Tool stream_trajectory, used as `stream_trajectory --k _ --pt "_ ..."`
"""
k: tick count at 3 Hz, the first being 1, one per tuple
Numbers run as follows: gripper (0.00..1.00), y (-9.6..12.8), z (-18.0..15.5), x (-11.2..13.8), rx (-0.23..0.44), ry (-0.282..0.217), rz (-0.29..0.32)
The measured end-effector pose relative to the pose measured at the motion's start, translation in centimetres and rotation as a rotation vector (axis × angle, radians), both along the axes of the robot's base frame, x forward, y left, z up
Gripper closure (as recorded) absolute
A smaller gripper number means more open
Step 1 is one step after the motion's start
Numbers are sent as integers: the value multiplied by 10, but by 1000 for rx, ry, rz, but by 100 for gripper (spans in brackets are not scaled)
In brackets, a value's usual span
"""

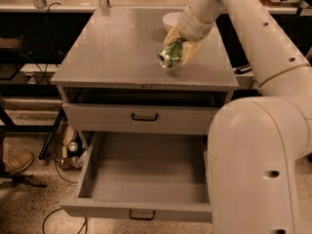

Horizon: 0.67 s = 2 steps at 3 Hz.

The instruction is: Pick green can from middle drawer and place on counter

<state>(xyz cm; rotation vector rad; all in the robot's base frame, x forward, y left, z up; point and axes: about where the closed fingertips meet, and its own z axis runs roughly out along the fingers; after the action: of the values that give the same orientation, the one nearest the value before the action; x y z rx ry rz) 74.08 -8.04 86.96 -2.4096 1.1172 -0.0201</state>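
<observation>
My gripper (176, 51) is opening around the green can (169, 56), a shiny green-and-silver can held tilted with its silver end toward the camera. It hangs just above the right half of the counter (117, 48), close to the surface. The yellowish fingers (191, 51) wrap both sides of the can. The middle drawer is pulled fully open and shows a bare grey floor. My white arm comes in from the upper right.
A white bowl (171, 19) sits on the counter behind the gripper. The drawer above (144, 116) is shut, with a dark gap over it. My robot body (253, 169) fills the lower right. Cables and a shoe (17, 163) lie on the floor at left.
</observation>
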Motion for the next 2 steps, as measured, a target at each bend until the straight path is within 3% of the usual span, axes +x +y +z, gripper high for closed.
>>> stream_trajectory --k 2 --pt "28 6 -9 5 -5 20 3"
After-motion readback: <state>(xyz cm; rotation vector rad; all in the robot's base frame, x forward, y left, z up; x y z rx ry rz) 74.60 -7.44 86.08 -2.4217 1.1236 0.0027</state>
